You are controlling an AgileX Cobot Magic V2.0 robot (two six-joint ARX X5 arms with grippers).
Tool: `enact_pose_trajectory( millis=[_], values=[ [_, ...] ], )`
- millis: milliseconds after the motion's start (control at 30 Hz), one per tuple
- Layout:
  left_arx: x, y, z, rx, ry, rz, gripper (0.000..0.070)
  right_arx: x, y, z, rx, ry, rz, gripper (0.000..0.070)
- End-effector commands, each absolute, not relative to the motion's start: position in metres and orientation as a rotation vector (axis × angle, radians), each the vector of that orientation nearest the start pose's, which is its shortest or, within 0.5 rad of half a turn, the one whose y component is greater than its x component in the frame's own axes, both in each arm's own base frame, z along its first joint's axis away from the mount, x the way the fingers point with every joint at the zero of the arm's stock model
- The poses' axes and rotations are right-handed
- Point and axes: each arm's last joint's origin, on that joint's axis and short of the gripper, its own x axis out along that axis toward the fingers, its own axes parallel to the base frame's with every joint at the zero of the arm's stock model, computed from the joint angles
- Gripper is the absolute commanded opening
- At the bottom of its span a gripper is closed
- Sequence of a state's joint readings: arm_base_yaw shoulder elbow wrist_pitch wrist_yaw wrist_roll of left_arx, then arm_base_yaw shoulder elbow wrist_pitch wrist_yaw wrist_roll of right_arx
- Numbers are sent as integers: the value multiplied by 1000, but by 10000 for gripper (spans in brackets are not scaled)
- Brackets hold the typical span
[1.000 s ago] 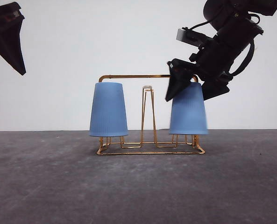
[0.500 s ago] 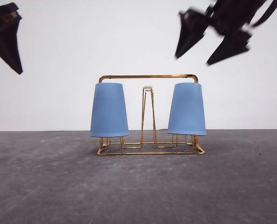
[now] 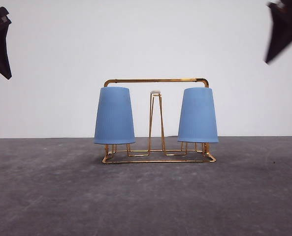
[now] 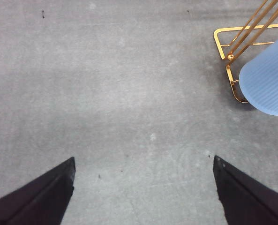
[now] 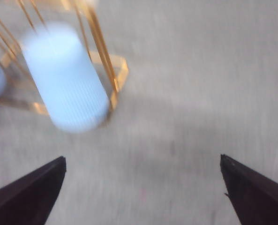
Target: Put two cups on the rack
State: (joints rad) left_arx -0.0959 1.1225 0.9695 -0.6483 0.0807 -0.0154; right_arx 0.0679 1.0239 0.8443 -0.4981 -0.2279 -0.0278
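Note:
Two light-blue ribbed cups sit upside down on the gold wire rack (image 3: 155, 81) at the table's middle: the left cup (image 3: 114, 116) and the right cup (image 3: 198, 115). My left gripper (image 3: 0, 44) hangs high at the far left, well away from the rack. In its wrist view the gripper (image 4: 144, 159) is open and empty, with the left cup (image 4: 267, 84) and a corner of the rack (image 4: 224, 40) to one side. My right gripper (image 3: 282, 29) is high at the far right. It is open and empty (image 5: 142, 158), with the right cup (image 5: 66, 79) on the rack (image 5: 101, 61), blurred.
The grey table top (image 3: 146, 196) runs bare in front of and to both sides of the rack. A white wall (image 3: 146, 39) stands behind it. One free white-tipped prong (image 3: 155, 92) rises between the cups.
My right gripper has let go of the right cup and moved up and to the right, away from the rack. The cup stays on its prong. The left gripper barely shifted.

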Motion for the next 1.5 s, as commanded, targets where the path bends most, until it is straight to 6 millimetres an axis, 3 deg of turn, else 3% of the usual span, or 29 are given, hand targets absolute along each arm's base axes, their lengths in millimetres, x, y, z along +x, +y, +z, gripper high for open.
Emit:
enact_pose_trajectory(
  millis=[0,200,433,533,567,600,633,700,733,1467],
  values=[
    [225,-24,296,-12,793,-162,556,200,20,282,65,664,281,653],
    [225,-24,296,-12,794,-161,556,180,18,276,70,676,230,653],
    [225,-24,296,-13,794,-161,555,180,18,276,72,675,224,651],
    [225,-24,296,-14,795,-161,554,180,18,276,76,676,224,573],
    [225,-24,296,-14,797,-160,543,180,18,276,76,677,224,514],
    [225,-24,296,-14,799,-160,519,180,18,276,76,679,224,438],
    [224,-24,295,-14,805,-160,395,179,18,276,76,681,224,311],
    [224,-24,295,-13,813,-161,40,179,18,275,74,686,225,44],
    [224,-24,295,-13,812,-161,28,179,18,275,73,687,226,11],
    [221,-25,298,-6,798,-161,22,178,18,274,110,705,216,0]
  ],
)
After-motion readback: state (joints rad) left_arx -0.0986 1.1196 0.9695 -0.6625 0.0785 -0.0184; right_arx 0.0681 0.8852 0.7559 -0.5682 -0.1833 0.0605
